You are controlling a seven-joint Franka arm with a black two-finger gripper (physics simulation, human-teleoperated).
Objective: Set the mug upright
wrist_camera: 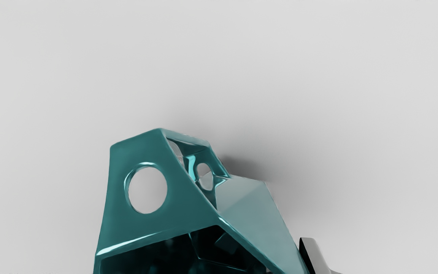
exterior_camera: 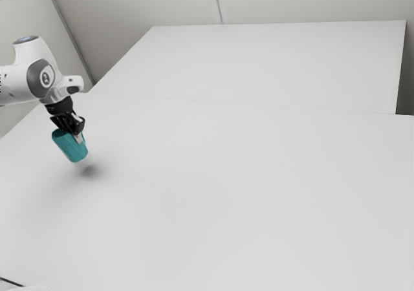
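Places are given relative to the mug (exterior_camera: pixel 72 149), a teal, faceted vessel held clear of the table. Exterior view, from left to right: a thin dark cable (exterior_camera: pixel 11 282) lies nearer the camera than the mug, toward the view's lower left corner. The white arm (exterior_camera: pixel 22 77) enters above the mug, from the exterior view's left. The mug itself is tilted, its upper end leaning toward the exterior view's left. The black gripper (exterior_camera: pixel 77 134) reaches down to the mug's upper end and is closed on it, bearing it in the air. A soft shadow (exterior_camera: pixel 90 171) falls below the mug, apart from it, on the white table (exterior_camera: pixel 226 194), which extends beneath and well to the right of the mug. A further pale surface (exterior_camera: pixel 278 64) lies beyond the mug, toward the exterior view's upper right. Wrist view: a round hole (wrist_camera: pixel 126 186) pierces one face of the mug; the dark hollow (wrist_camera: pixel 158 255) opens toward the hand, and one fingertip (wrist_camera: pixel 313 253) stands against the mug's outer wall.
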